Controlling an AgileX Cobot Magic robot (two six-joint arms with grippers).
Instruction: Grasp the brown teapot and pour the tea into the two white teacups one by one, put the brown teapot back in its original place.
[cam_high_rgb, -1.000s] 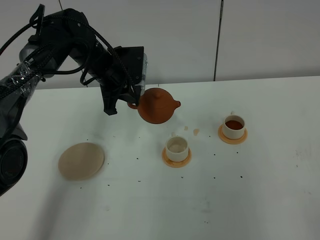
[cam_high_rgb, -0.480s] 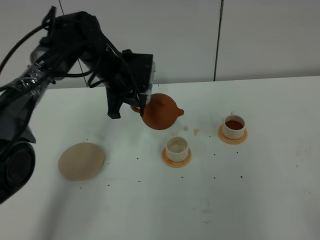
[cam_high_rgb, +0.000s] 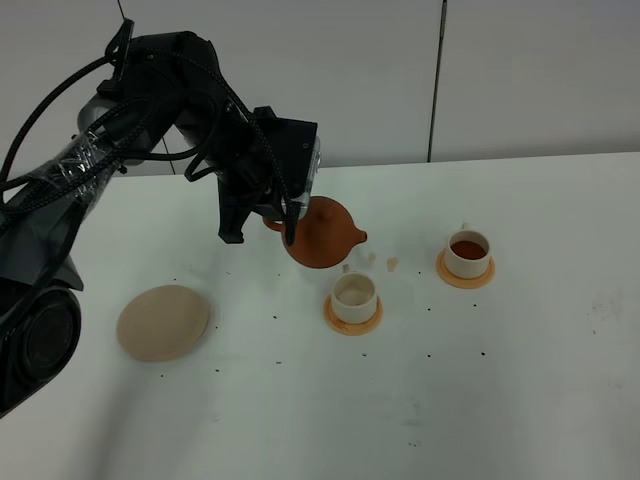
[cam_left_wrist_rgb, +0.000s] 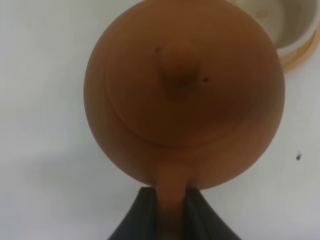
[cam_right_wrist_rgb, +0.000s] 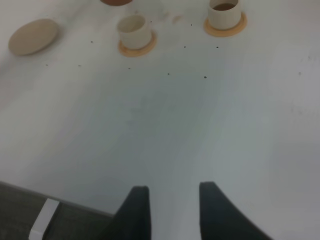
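Exterior high view: a beige saucer (cam_high_rgb: 163, 321) is lying at the left of the speckled white table (cam_high_rgb: 520, 380). The left tool (cam_high_rgb: 276, 221) is gripping the brown teapot (cam_high_rgb: 322, 235) by its handle, holding it tilted near the nearer teacup (cam_high_rgb: 354, 293). The farther teacup (cam_high_rgb: 467, 252) is holding tea. The right tool (cam_right_wrist_rgb: 174, 210) is hanging with jaws apart, empty.

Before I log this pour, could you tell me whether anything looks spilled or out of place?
Yes: small brownish drips lie on the table between the empty-looking cup and the filled cup, likely spilled tea.

Left gripper (cam_high_rgb: 283, 220) carries the brown teapot (cam_high_rgb: 322, 235) toward five o'clock, closing on the empty teacup (cam_high_rgb: 354, 292), spout dipping.
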